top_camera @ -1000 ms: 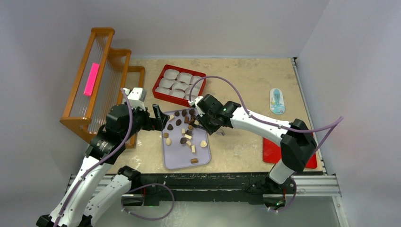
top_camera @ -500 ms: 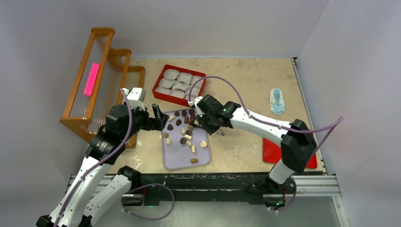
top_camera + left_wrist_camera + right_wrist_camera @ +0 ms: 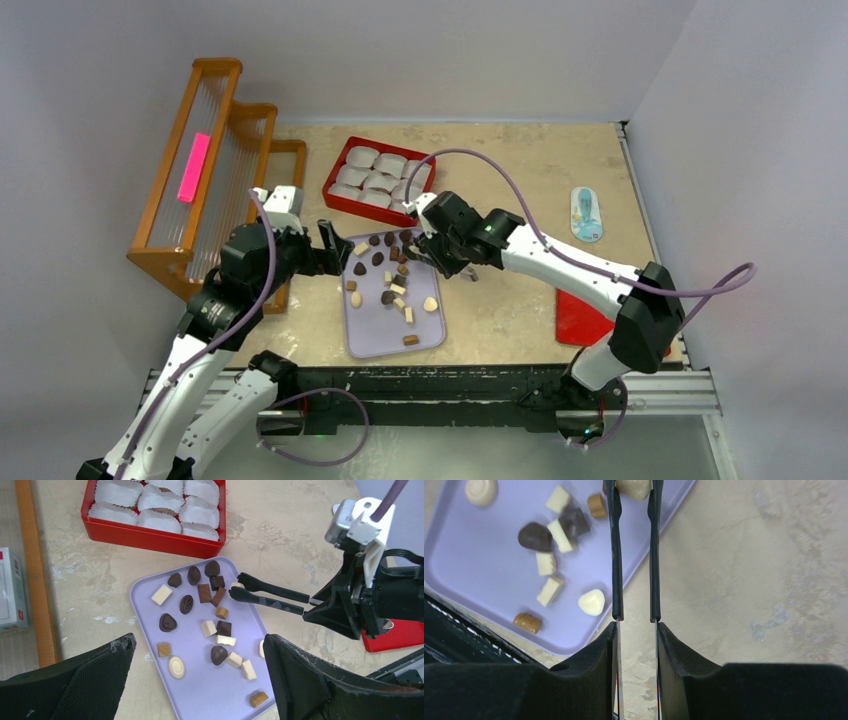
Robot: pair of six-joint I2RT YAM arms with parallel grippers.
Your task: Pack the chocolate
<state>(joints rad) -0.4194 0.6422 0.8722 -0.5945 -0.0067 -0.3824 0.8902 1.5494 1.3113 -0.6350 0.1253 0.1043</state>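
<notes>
Change over the last second: the right gripper (image 3: 636, 630) squeezed in further on the pair of thin black tongs (image 3: 616, 555) it carries. The right wrist also shifted up toward the tray's far right corner, the elbow swung outward and the cable arched higher. The left arm barely moved.

Now: the right claw is clamped on the tong arms, and the tong tips are pinched on one rounded cream-white piece (image 3: 634, 487). That piece sits over the far right edge of the flat lilac plastic tray (image 3: 210, 695), on the side facing the red rectangular box (image 3: 150, 536). I can't tell if it's clear of the tray surface yet.

My read is that the pick is made and the carry to the box is starting. The box is just beyond the tray corner, so it's a short move. The white fluted paper cups (image 3: 157, 500) show nothing inside, so packing looks barely begun.

The left gripper (image 3: 333, 250) has its fingers spread wide with nothing between them. It hovers at the tray's left edge and isn't touching anything.

The chocolate pieces (image 3: 218, 655) are bite-size and mixed: dark brown, light brown and cream-white. They lie loose on the tray.
- Dark rounded and heart-like ones cluster at the far end.
- Blocky cream and caramel ones are scattered mid-tray, some touching each other.
- One ribbed light-brown piece sits alone at the near right corner.

They're small and smooth, so the tong grip on a rounded one could slip.
</notes>
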